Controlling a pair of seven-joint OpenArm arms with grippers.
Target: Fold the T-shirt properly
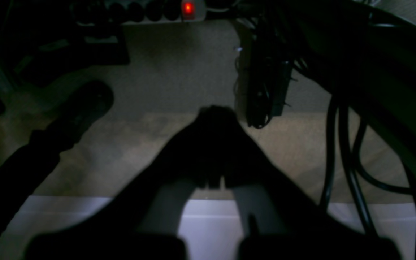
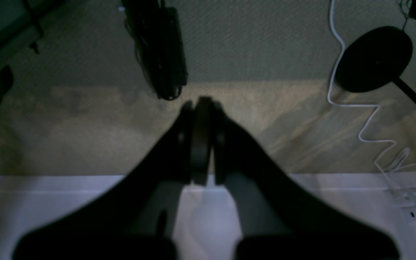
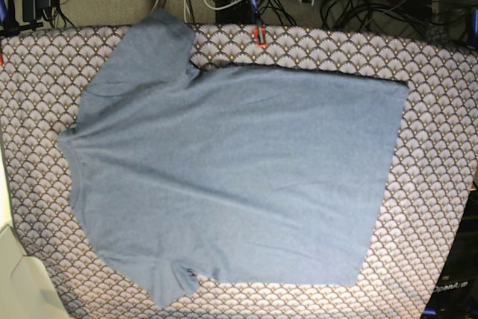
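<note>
T-shirt (image 3: 231,177) lies flat with one sleeve tip past table covering (image 3: 441,184) edge; both grippers' jaws pressed together

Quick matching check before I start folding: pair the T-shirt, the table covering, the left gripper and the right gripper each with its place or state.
Things:
1. T-shirt
2. table covering
3. left gripper
4. right gripper

States:
A. fan-patterned, under the garment
B. shut, near a lit red switch
C. spread flat, unfolded
D. shut, near a white cable

Pairs: 1-C, 2-A, 3-B, 4-D
</note>
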